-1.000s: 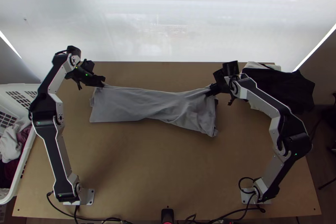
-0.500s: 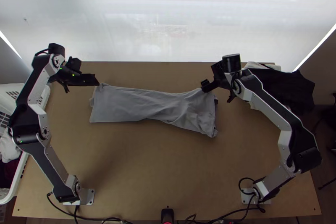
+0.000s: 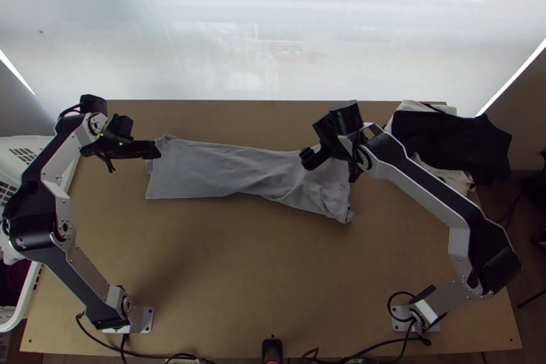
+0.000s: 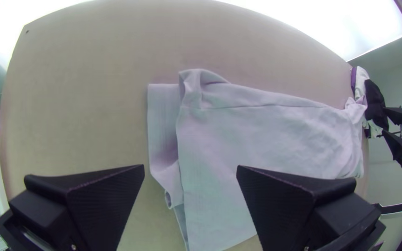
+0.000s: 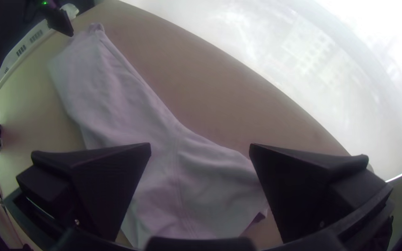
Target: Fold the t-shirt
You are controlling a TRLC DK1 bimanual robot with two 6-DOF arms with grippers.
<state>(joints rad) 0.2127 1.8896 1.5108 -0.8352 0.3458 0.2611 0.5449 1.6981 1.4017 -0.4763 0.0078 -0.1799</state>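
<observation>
"Across the far half of the table [image 3: 239, 275], the shirt [image 3: 205, 169] lies in a long strip, neat toward the left, twisted and flared toward the right. What would you do with it?"

"Square it up, I'd say, before any fold across its length. Both grippers are free of cloth. The left gripper [image 3: 156, 151] is spread wide by the strip's left end; the right gripper [image 3: 330, 164] is spread wide too, over the flared end."

"Where should each one pinch?"

"The left near the far corner [image 4: 191, 88], where the cloth puckers, taking every layer. In the left wrist view an under layer [image 4: 161, 116] juts past the end; pinch the top one alone and the two could slide apart."

"And the right?"

"At its own end's far corner, coming in low, closing gently. Then draw outward, close to the wood, until the slanting creases [image 3: 286, 183] ease. Pull lightly, both together; a hard tug might skew it more."

"Then the fold?"

"Carry one end over the other, low enough that the edge doesn't swing or roll, and let go once it's flat. Mind the black cloth [image 3: 450, 142]; the right arm [image 3: 437, 190] lies close by it."
</observation>
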